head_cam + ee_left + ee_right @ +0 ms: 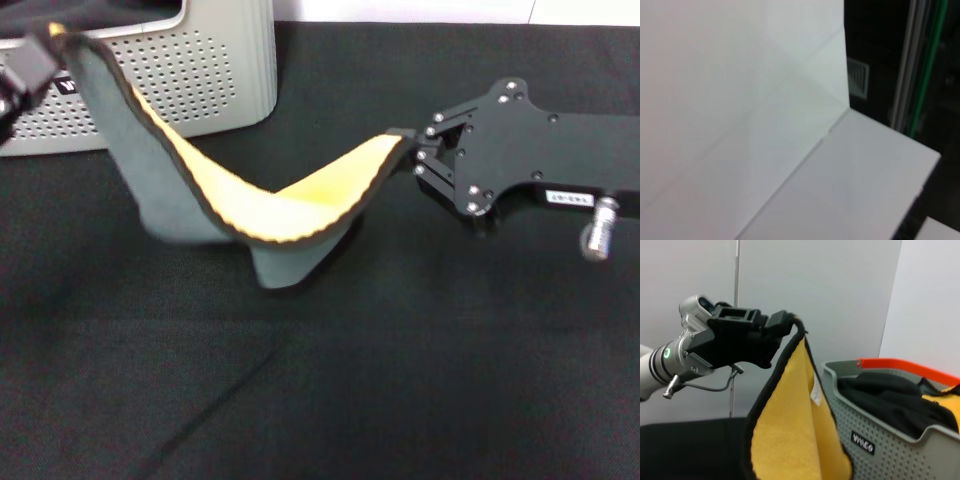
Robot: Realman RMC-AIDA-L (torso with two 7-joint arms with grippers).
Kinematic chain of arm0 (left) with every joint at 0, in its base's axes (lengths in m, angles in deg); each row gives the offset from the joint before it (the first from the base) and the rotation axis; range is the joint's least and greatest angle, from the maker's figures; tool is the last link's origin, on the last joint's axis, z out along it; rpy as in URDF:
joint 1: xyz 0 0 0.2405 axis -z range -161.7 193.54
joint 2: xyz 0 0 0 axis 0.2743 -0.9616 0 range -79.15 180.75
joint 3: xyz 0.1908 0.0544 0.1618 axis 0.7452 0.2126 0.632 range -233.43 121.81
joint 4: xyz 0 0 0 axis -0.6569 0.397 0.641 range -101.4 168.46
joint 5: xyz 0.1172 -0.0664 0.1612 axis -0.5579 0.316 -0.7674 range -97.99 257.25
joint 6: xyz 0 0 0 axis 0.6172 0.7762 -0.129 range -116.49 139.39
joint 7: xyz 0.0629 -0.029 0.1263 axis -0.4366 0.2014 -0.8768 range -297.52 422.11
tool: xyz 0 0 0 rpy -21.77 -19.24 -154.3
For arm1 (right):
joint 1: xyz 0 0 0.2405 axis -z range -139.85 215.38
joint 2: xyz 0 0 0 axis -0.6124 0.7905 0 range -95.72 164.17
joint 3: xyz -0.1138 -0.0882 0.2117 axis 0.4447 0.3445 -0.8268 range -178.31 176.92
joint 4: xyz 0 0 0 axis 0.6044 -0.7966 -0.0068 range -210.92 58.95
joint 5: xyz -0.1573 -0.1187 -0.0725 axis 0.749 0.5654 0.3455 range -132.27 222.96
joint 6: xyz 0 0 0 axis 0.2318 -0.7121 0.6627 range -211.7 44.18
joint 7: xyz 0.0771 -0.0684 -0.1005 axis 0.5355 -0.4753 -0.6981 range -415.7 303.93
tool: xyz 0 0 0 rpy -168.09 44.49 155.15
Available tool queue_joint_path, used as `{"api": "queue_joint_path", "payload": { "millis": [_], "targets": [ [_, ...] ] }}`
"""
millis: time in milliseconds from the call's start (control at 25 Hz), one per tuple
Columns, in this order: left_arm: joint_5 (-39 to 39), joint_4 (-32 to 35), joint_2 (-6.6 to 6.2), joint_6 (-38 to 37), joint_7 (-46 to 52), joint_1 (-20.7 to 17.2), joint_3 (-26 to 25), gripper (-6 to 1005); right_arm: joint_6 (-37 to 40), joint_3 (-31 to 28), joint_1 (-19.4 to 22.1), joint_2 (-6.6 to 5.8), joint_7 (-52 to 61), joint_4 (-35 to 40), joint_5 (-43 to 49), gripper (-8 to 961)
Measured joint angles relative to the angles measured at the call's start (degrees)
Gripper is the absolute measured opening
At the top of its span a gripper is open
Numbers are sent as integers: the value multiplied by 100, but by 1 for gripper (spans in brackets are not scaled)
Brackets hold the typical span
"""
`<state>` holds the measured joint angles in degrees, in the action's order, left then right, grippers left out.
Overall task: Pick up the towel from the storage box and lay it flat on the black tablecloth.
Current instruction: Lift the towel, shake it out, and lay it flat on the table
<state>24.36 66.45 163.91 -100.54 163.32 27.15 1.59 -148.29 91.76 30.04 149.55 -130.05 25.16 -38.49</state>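
Overhead, each claw, left and right, clamps a towel corner; the storage box is cut off.

Black cloth heaped under orange handle.

The storage box carries a black label with white lettering on its perforated side, too unclear to read. A small white label on the right gripper's body is illegible too.
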Motion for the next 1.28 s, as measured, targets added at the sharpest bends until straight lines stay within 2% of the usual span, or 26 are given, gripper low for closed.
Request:
{"api": "queue_joint_path", "payload": {
  "millis": [280, 520, 840, 1000, 1280],
  "targets": [
    [-88, 194, -53, -343, 73, -350, -83, 13, -591, -374, 383, 2, 429, 910, 156, 17],
    [-269, 673, -55, -446, 199, -755, -65, 13, -1085, -704, 692, -1, 701, 1440, 64, 21],
    [-443, 1418, -65, -462, 284, -1224, 255, 14, -2123, -1324, 846, -1, 706, 1536, -892, 26],
    [-519, 1477, -78, -466, 286, -1336, 400, 14, -2313, -1367, 930, -1, 709, 1540, -970, 29],
    [-727, 1483, -137, -472, 286, -1445, 615, 13, -2986, -1834, 1154, 3, 712, 1546, -1552, 33]
  ]
}}
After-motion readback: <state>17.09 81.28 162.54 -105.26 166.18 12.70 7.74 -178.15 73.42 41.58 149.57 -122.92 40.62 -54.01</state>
